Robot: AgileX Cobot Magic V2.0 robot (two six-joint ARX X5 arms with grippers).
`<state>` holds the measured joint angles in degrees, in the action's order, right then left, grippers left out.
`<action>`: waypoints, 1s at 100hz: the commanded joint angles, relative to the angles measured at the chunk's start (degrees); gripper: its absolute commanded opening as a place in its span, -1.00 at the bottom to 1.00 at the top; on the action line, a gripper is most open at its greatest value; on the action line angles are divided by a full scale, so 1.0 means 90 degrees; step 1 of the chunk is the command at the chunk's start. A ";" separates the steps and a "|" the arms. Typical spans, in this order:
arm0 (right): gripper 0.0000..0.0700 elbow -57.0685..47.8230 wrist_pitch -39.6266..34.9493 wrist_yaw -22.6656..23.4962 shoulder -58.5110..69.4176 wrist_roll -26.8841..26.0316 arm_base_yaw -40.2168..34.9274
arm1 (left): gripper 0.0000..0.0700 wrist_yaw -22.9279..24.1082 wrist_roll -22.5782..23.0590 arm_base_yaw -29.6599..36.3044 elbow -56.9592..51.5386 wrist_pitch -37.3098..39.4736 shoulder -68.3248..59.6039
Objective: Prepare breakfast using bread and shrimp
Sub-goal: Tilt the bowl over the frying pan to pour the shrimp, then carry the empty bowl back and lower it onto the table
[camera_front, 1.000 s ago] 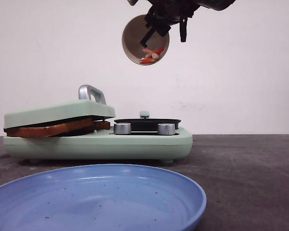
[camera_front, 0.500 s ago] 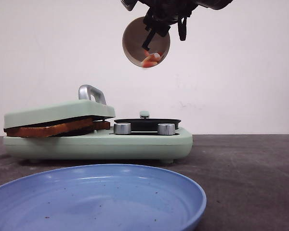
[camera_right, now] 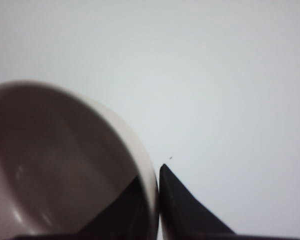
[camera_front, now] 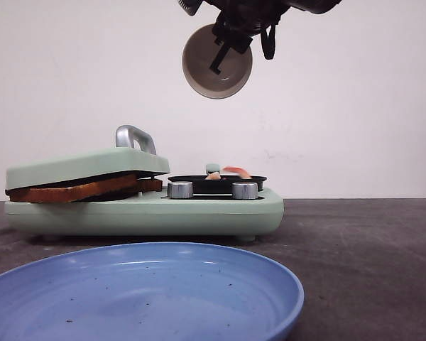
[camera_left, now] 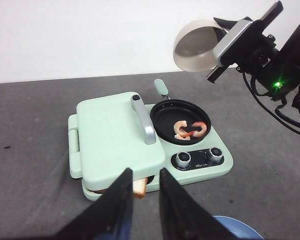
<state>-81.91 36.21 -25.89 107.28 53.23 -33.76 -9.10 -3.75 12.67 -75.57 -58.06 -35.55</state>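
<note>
Right end effector (camera_front: 224, 51) raised, clamped; left end effector (camera_left: 142, 192) slightly parted.

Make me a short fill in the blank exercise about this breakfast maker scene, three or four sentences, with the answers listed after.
1. The shrimp now lie in the small round black ____ of the breakfast maker.
2. The right gripper holds a tipped beige bowl that is now ____.
3. The bread sits under the machine's closed ____.
4. The plate nearest the front camera is ____ in colour.

Answers: pan; empty; lid; blue
</note>
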 commanded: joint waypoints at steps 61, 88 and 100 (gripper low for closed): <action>-0.99 0.0158 -0.7410 0.3082 -0.1112 -0.7244 0.2941 | -1.00 0.0015 0.0083 0.0318 -0.0083 0.0612 0.0000; -0.99 0.0748 -0.8242 0.3961 -0.1059 -0.7249 0.3572 | -1.00 0.0015 0.0073 0.0318 -0.0083 0.0767 -0.0007; -0.99 0.1037 -0.8369 0.4085 -0.1025 -0.7210 0.3604 | -1.00 0.0012 0.0066 0.0316 -0.0083 0.0758 -0.0005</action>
<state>-73.06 -39.13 10.44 96.49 -11.03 -1.17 -9.08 -3.75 15.29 -75.57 -51.59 -35.44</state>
